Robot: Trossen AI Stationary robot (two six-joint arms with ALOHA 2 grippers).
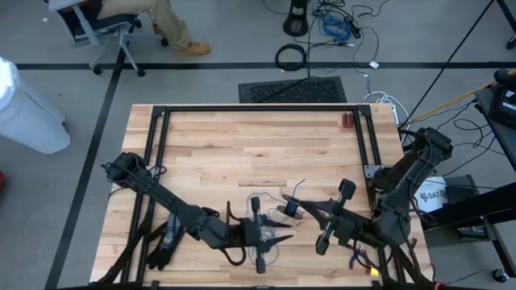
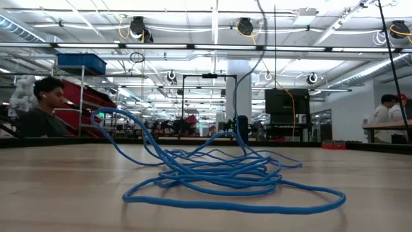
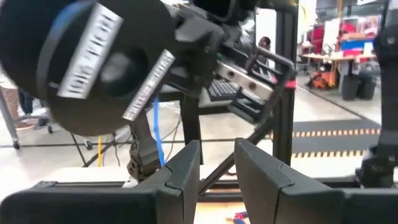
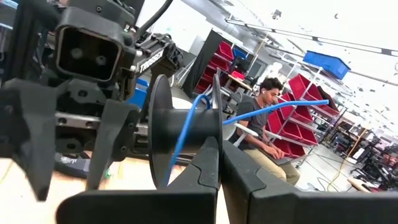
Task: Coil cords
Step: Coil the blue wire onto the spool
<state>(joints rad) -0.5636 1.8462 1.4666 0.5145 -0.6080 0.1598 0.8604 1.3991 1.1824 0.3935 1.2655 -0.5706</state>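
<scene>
Both arms reach high over the near half of the desk, tips pointing at each other. Left end effector has its fingers parted a little, nothing between them. Right end effector is pinched together on a black spool with blue wire around it. The cords lie in a loose blue tangle on the desk between the arms.
</scene>
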